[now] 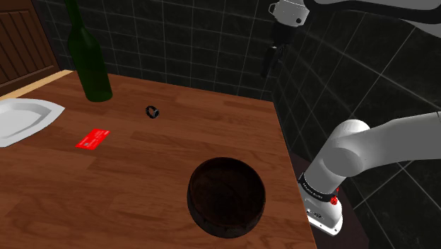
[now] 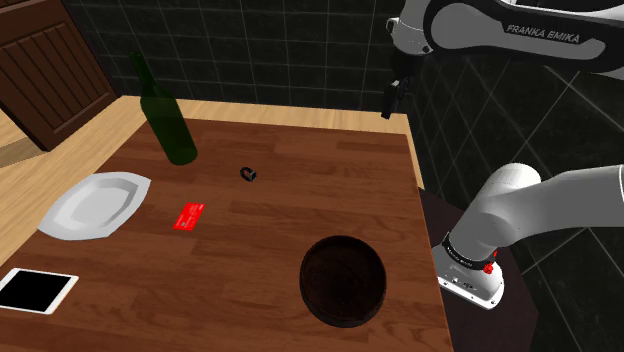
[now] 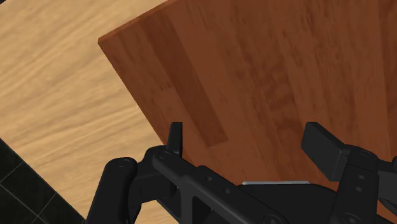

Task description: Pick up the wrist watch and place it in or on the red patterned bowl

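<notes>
The wrist watch [image 1: 153,111] [image 2: 249,174], small and dark, lies on the wooden table [image 1: 177,148] near the far middle. The bowl [image 1: 226,196] [image 2: 344,280] looks dark brown and stands empty near the table's front right. My black gripper [image 1: 269,69] [image 2: 389,104] hangs high above the table's far right corner, well away from both the watch and the bowl. In the wrist view the gripper [image 3: 250,143] is open. Its fingers [image 3: 176,136] stand apart over the table's corner [image 3: 267,76] with nothing between them.
A tall green bottle [image 1: 88,56] [image 2: 165,115] stands at the far left of the table. A white plate [image 1: 21,120] [image 2: 95,205] and a red card [image 1: 93,139] [image 2: 189,216] lie left of the watch. A tablet [image 2: 35,290] rests near the front left edge. Dark tiled walls stand behind.
</notes>
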Tool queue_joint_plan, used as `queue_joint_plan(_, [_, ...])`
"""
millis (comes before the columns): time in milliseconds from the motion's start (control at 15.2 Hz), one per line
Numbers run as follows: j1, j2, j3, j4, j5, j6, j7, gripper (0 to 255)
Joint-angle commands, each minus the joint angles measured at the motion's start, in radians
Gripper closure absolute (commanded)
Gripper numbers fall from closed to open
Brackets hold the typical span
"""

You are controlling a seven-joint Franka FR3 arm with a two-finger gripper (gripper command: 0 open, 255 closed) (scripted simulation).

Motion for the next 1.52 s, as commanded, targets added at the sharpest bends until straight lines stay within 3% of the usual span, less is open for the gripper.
queue_joint_plan(0, [0.0, 0.0, 0.0, 0.0, 0.0, 0.0, 0.0, 0])
queue_joint_plan(792, [0.056, 0.336, 0.153, 0.115, 0.073, 0.218, 0.139, 0])
queue_joint_plan(1452, [0.093, 0.668, 0.268, 0.334, 0.037, 0.329, 0.266, 0])
